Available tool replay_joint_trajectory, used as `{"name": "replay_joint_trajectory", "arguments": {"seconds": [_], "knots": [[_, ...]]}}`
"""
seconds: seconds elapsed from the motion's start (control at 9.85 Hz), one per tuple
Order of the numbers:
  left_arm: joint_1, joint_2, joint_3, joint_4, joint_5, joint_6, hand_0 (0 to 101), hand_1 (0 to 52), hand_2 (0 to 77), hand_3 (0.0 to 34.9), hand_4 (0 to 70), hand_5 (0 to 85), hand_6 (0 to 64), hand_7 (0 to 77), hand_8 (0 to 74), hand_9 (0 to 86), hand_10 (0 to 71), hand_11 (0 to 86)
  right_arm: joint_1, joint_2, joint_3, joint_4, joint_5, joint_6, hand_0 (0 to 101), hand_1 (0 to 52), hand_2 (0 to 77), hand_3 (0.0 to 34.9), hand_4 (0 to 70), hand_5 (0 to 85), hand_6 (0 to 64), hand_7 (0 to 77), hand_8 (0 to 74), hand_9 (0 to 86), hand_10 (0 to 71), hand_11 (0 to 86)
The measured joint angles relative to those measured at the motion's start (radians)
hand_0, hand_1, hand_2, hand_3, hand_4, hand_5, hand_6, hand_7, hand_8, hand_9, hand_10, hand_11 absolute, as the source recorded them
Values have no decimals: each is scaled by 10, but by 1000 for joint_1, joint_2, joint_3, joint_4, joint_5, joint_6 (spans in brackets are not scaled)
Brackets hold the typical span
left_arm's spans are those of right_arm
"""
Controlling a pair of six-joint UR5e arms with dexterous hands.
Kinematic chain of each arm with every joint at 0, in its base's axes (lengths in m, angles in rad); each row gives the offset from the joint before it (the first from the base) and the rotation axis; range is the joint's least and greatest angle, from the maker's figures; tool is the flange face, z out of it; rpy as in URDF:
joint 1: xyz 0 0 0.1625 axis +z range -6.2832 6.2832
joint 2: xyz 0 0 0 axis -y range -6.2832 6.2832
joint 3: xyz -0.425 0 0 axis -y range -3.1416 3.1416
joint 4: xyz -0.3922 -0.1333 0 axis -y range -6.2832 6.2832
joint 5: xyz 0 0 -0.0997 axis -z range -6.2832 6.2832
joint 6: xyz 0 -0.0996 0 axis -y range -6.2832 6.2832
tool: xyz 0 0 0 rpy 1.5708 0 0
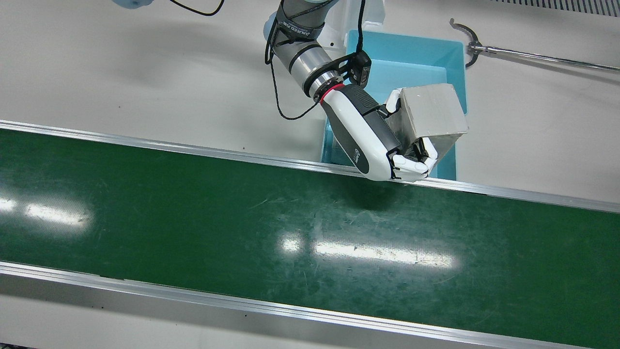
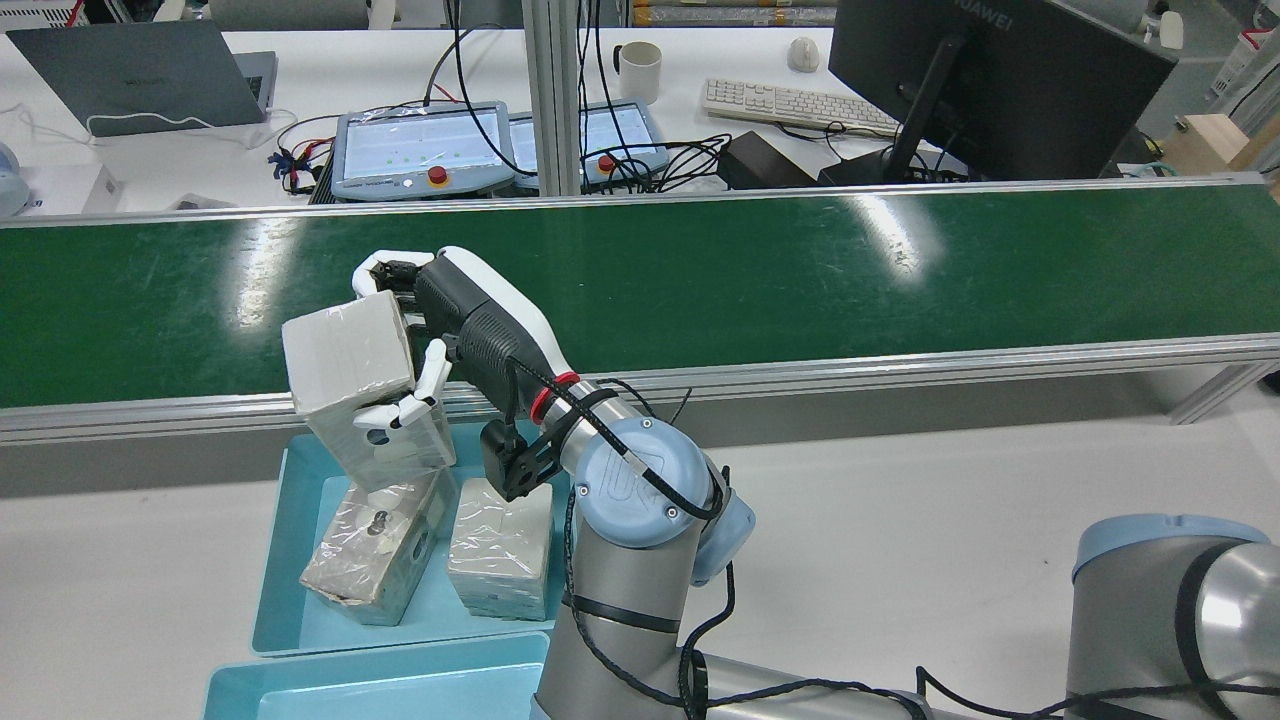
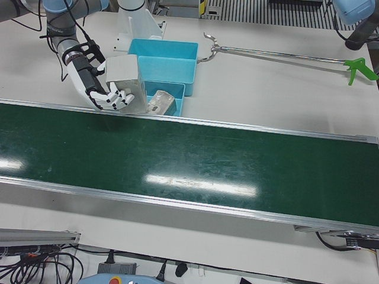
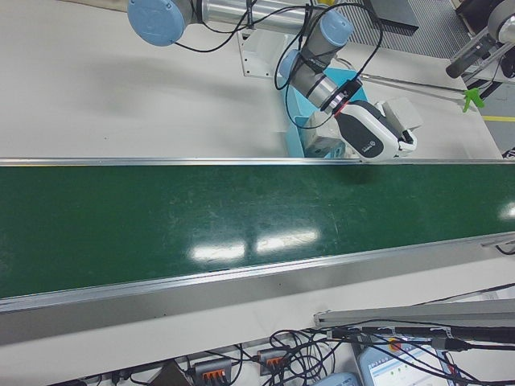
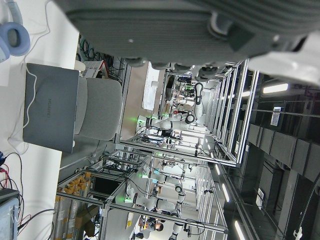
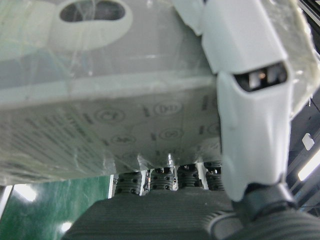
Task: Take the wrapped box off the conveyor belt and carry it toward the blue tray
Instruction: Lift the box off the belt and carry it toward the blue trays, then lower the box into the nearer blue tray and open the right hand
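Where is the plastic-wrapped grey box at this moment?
The plastic-wrapped grey box is off the green conveyor belt, gripped in the right robot hand above the blue tray, upper right of centre in the front view.

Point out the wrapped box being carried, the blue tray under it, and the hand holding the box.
wrapped box (image 1: 431, 109), front view, on its top face.
blue tray (image 1: 407, 48), front view, on its far inner wall.
hand (image 1: 368, 133), front view, on its back shell.
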Motion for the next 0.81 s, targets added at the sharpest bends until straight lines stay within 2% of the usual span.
{"name": "replay_joint_trajectory", "arguments": {"seconds": [0.51,0.61,0.81], "knots": [[0,0,0,0,0,0,0,0,5,0,0,11,0,0,0,0,0,0,-20,1,3,0,-5,0,502,0,442,16,387,687,387,693,480,584,551,344],[0,0,0,0,0,0,0,0,5,0,0,11,0,0,0,0,0,0,-22,1,3,0,-6,1,527,0,409,0,387,682,365,714,480,584,551,333],[0,0,0,0,0,0,0,0,5,0,0,11,5,0,0,0,5,0,-24,-5,7,0,-14,2,527,0,409,0,387,682,393,687,480,584,551,338]]}}
